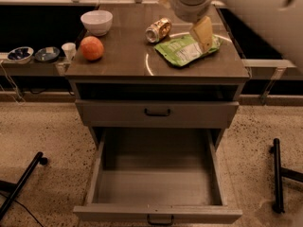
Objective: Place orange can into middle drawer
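Note:
The orange can (158, 30) lies on its side at the back middle of the cabinet top (123, 63), silver end facing front-left. My gripper (203, 34) hangs from the arm at the top right, well above the green snack bag (187, 48) and a short way right of the can, not touching it. The middle drawer (158, 213), deep and grey with a small black handle, is pulled wide open at the bottom with nothing inside. The shallower drawer (157, 112) above it is shut.
An orange fruit (92, 48) and a white bowl (96, 21) sit on the left of the top. Two small bowls (20, 54) and a white cup (69, 50) stand on a low shelf to the left. Black stand legs lie on the floor at right (277, 174) and left (21, 183).

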Robot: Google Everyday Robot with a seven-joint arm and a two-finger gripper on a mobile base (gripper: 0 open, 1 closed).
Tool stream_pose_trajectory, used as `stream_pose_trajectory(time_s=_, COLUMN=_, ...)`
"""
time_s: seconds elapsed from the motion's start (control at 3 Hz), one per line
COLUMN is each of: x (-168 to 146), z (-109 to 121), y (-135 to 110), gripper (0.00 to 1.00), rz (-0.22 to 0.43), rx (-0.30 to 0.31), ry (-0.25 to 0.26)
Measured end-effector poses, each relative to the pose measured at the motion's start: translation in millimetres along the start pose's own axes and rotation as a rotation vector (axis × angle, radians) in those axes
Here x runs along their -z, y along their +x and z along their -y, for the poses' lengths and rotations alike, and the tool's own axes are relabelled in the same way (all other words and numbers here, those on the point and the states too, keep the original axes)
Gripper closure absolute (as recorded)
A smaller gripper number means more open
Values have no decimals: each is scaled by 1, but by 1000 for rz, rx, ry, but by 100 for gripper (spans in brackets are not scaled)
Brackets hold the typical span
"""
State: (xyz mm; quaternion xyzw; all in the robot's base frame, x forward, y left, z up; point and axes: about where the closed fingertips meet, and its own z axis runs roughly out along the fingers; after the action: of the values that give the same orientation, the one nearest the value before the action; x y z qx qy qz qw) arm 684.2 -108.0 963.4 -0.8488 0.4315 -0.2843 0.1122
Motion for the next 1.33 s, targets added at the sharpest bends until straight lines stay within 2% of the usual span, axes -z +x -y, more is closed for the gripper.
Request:
stream_pose_trajectory(time_s=0.33, x=-9, z=7, y=11, gripper=0, rz=-67, rx=35, ry=-7)
stream_pose_trajectory(time_s=0.67, x=-13, z=17, y=13, gripper=0, rz=-68, rx=52, ry=10)
stream_pose_trajectory(time_s=1.0, x=-53, z=37, y=31, gripper=0, rz=-39, rx=87, ry=47)
stream_pose_trajectory(time_s=1.33, x=-146, z=56, y=42, gripper=0, rz=26, rx=161, ry=11)
